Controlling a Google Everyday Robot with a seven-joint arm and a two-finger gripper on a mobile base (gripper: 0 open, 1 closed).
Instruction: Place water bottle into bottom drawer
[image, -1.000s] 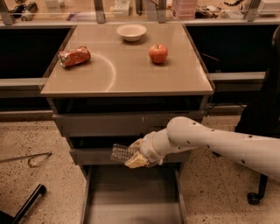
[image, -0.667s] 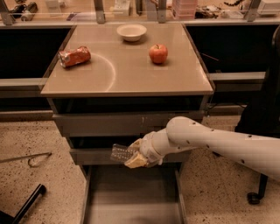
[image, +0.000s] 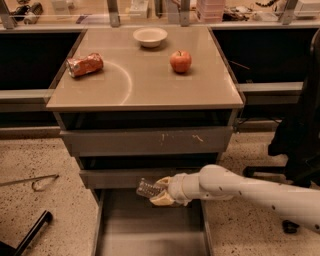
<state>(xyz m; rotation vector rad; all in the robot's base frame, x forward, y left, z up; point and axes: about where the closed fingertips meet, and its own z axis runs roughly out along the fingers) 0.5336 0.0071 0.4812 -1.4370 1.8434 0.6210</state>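
The water bottle (image: 146, 188) is a small clear crinkled bottle lying on its side in my gripper (image: 161, 192), above the back of the pulled-out bottom drawer (image: 150, 230). My white arm reaches in from the right at the level of the middle drawer's front. The gripper is shut on the bottle; only the bottle's left end shows past the fingers. The bottle's label and cap are hidden.
On the cabinet top (image: 145, 85) lie a crushed red can (image: 85, 64), a white bowl (image: 150, 36) and a red apple (image: 180, 61). The two upper drawers (image: 147, 141) are closed. A black chair (image: 300, 130) stands at the right. A wire hook (image: 35, 183) lies on the floor at the left.
My gripper and the bottle have moved slightly lower toward the bottom drawer. Nothing else has moved.
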